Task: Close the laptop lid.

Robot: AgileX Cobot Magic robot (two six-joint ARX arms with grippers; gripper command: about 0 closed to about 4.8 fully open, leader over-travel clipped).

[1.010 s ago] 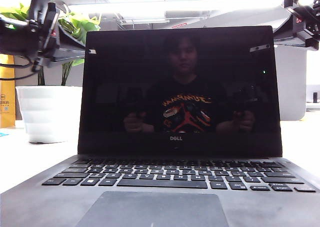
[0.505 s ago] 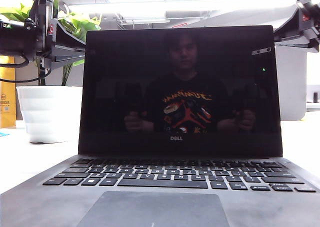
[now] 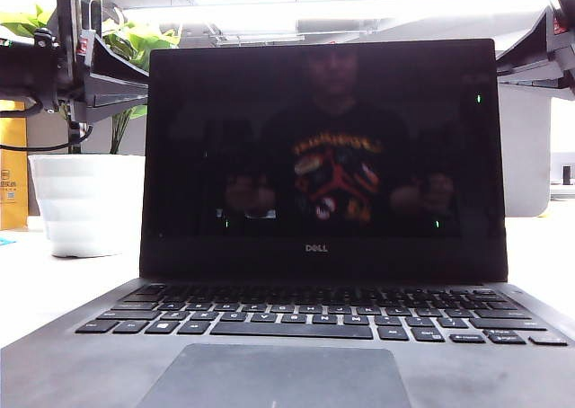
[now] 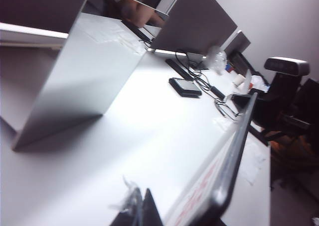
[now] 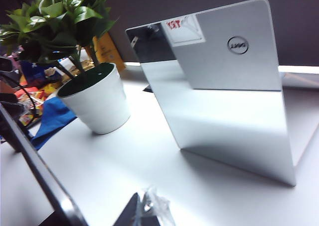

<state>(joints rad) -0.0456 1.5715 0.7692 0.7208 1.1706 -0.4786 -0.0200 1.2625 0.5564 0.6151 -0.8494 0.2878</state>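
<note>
Both grippers: you have the left gripper (image 3: 76, 53) and right gripper (image 3: 552, 39) behind the lid's upper corners; their fingers are clenched, holding nothing.
Lid: laptop lid (image 3: 323, 156) stands open and upright above the laptop (image 3: 296, 354), on the table by the potted plant (image 5: 84, 71).
Change: lid's top edge sits higher than a second ago.
Meaning: closing has probably only just begun.

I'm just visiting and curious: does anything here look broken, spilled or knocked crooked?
Nothing stands out. The laptop sits flat, its lid upright and intact. The potted plant stands straight. The left gripper and right gripper are behind the lid.
</note>
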